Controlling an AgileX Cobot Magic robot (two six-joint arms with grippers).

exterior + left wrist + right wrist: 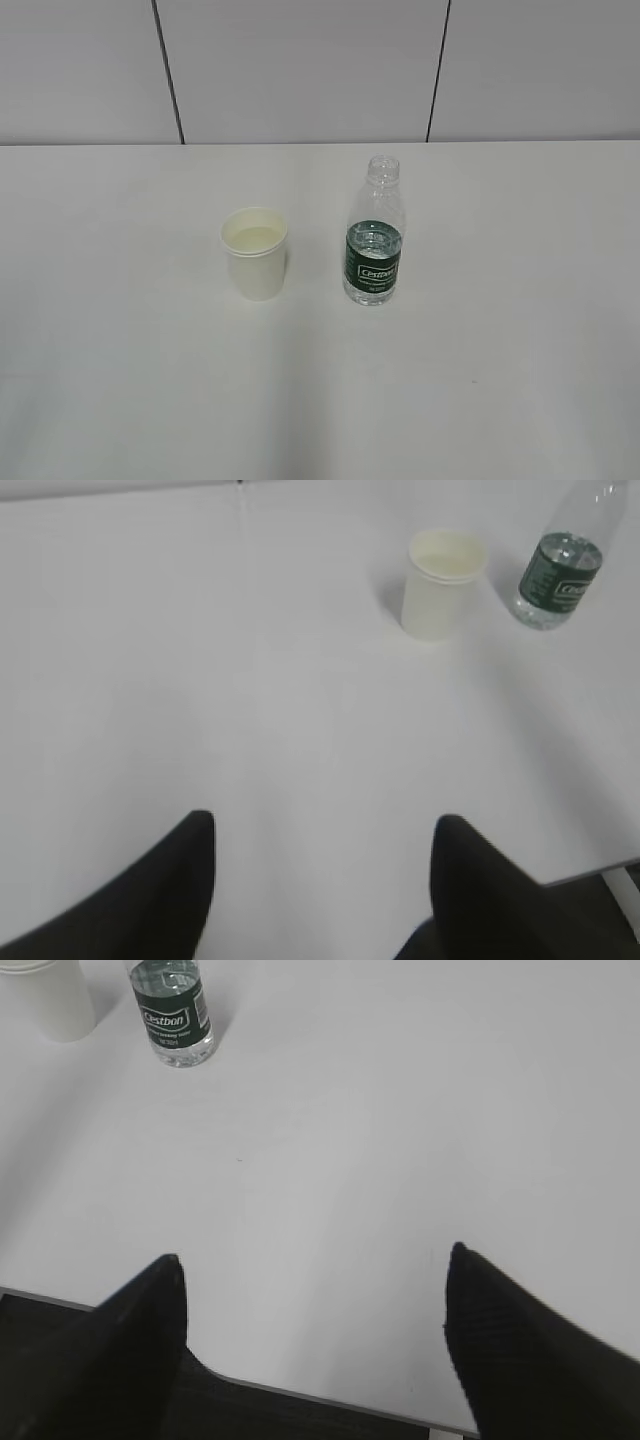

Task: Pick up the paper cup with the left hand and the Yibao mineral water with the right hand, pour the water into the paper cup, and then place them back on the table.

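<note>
On the surface (120, 380) the cup (256, 252) and bottle (374, 240) are standing upright, just beside each other; both end effectors, left (325, 880) and right (315, 1330), are hanging open, empty, well apart from them; cup's probably light and crushable, so I'm thinking mid-wall grip; bottle at its label.

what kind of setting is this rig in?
Probably a lab or test bench, not a home: a bare white table, plain grey wall panels behind, and only a paper cup and an uncapped water bottle staged side by side.
</note>
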